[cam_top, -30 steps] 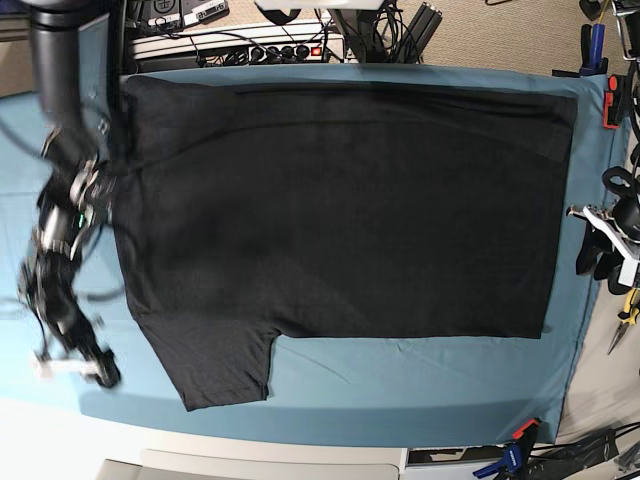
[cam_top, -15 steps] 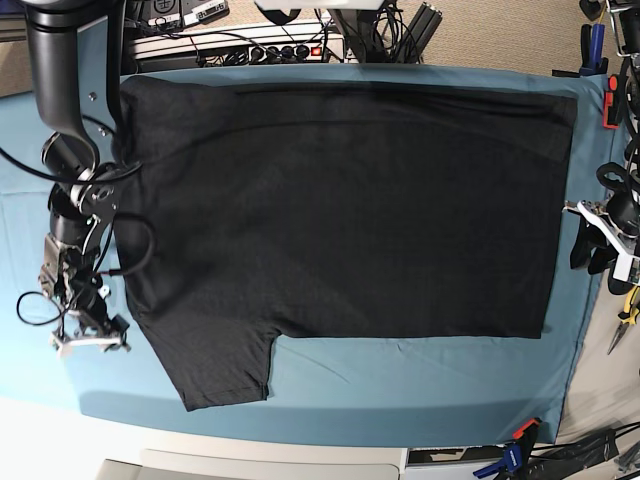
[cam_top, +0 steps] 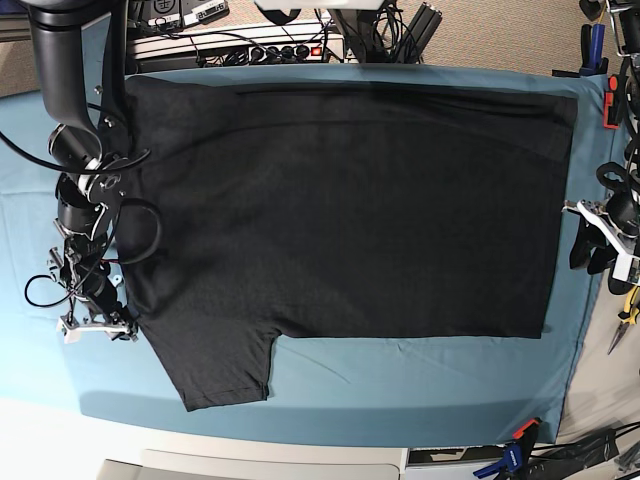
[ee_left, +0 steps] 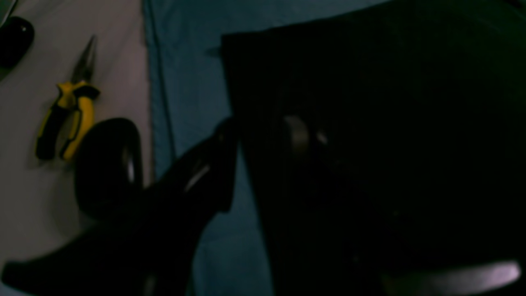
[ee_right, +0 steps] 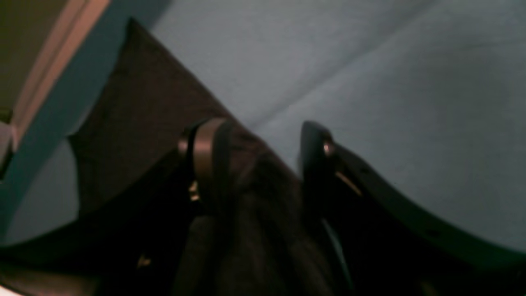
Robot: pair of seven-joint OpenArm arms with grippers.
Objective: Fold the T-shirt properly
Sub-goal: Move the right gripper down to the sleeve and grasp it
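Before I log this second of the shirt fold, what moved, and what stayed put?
The right gripper, blurred out over the teal cloth a second ago, swung in to the T-shirt at its sleeve edge; its jaws stand apart there. The left gripper shifted slightly by the opposite edge. The T-shirt lies flat as before.

Robotics lab bench, teal table cloth [cam_top: 420, 375], power strip [cam_top: 265, 47], cables, yellow pliers [ee_left: 68, 119], clamps [cam_top: 515, 450]
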